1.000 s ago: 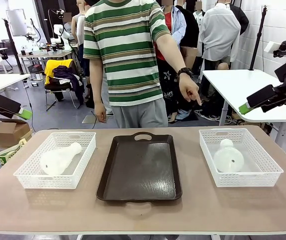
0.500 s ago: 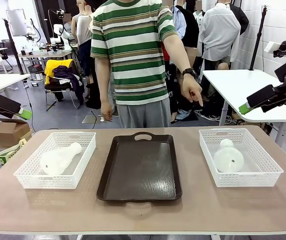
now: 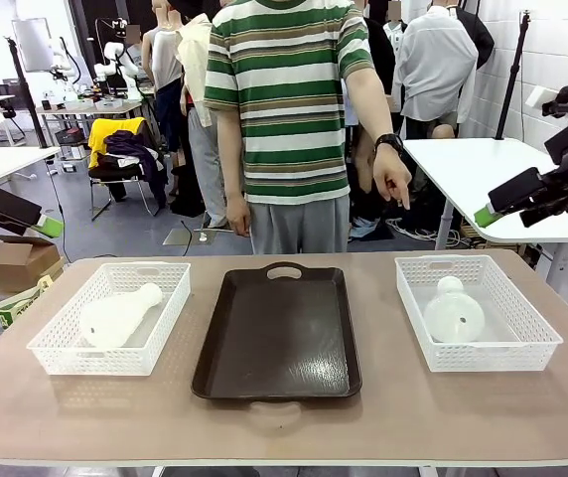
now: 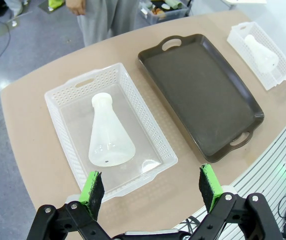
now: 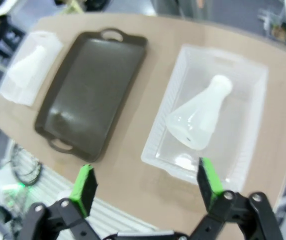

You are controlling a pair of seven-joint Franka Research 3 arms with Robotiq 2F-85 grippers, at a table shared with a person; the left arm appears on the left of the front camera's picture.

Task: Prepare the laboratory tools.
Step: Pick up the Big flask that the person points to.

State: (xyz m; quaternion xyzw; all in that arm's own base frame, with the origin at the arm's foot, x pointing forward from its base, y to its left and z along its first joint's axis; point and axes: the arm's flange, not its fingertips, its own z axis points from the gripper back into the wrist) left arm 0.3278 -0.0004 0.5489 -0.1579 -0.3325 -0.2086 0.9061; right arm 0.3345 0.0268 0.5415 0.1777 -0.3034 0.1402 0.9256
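Observation:
Two frosted white conical flasks lie on their sides, each in its own white mesh basket. The left flask (image 3: 115, 318) (image 4: 109, 132) rests with its neck toward the person. The right flask (image 3: 453, 313) (image 5: 200, 120) does the same in the right basket (image 3: 537, 328). My left gripper (image 3: 46, 225) (image 4: 150, 189) hovers high off the table's left end, open, with nothing between its green pads. My right gripper (image 3: 493, 209) (image 5: 146, 185) hangs high beyond the right end, also open and holding nothing.
A dark brown tray (image 3: 279, 333) with cut-out handles lies between the left basket (image 3: 61, 353) and the right one. A person in a striped shirt stands at the far edge, one hand (image 3: 393, 184) pointing down toward the right basket. A white table (image 3: 463, 169) stands behind at right.
The person has stepped to the picture's right, and the pointing hand has shifted only a little. Neither arm nor either flask has moved.

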